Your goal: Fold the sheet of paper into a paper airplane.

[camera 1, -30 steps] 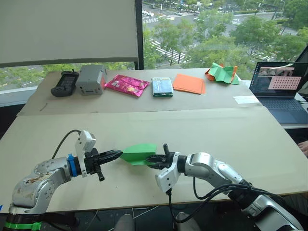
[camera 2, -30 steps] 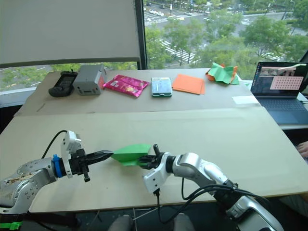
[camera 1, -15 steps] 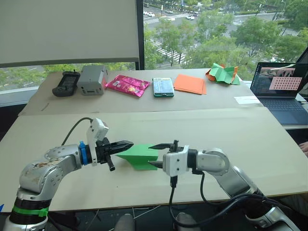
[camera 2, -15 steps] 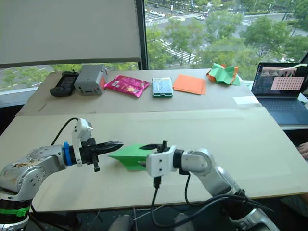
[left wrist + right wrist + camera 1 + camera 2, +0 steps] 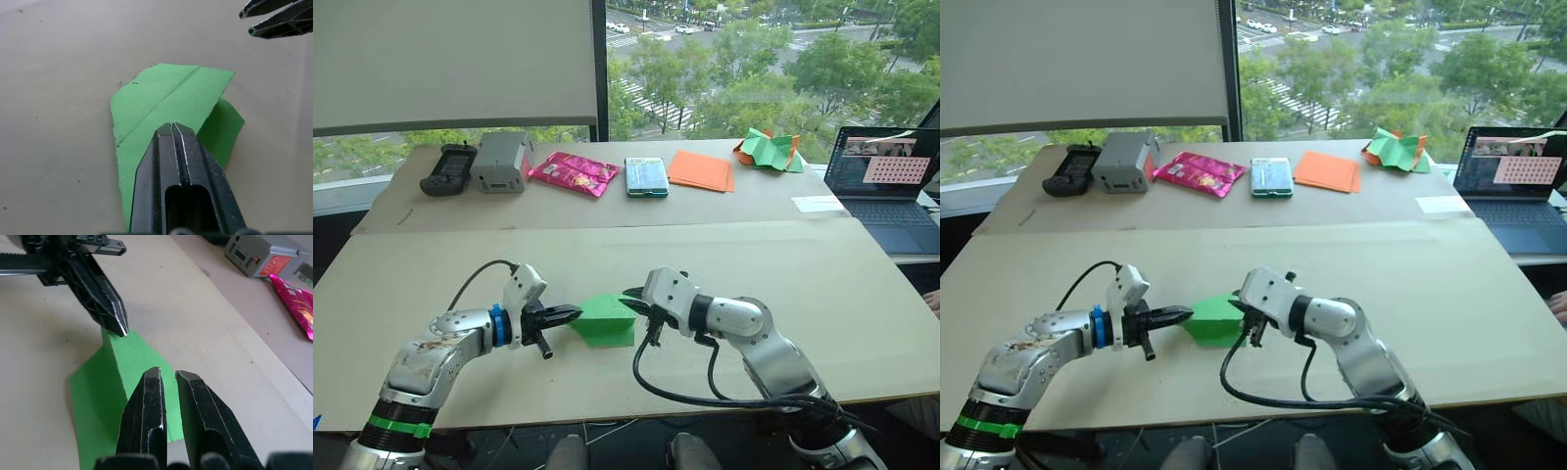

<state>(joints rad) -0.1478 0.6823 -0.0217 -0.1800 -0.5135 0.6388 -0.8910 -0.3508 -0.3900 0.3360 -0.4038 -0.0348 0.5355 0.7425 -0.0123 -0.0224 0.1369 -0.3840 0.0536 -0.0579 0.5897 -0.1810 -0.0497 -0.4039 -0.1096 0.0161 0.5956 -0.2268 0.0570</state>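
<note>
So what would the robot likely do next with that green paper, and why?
Probably the right gripper opens again and the green paper is laid flatter. The left gripper is shut and pins the paper against the table, while the right one's fingers stand slightly apart just over the paper, gripping nothing.

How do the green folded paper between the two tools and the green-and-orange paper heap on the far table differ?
The sheet of paper is all green, folded into a raised shape with clean creases and pressed by the left tool. The paper heap mixes green and orange, is crumpled and lies untouched beside the laptop. Both share the bright green colour.
</note>
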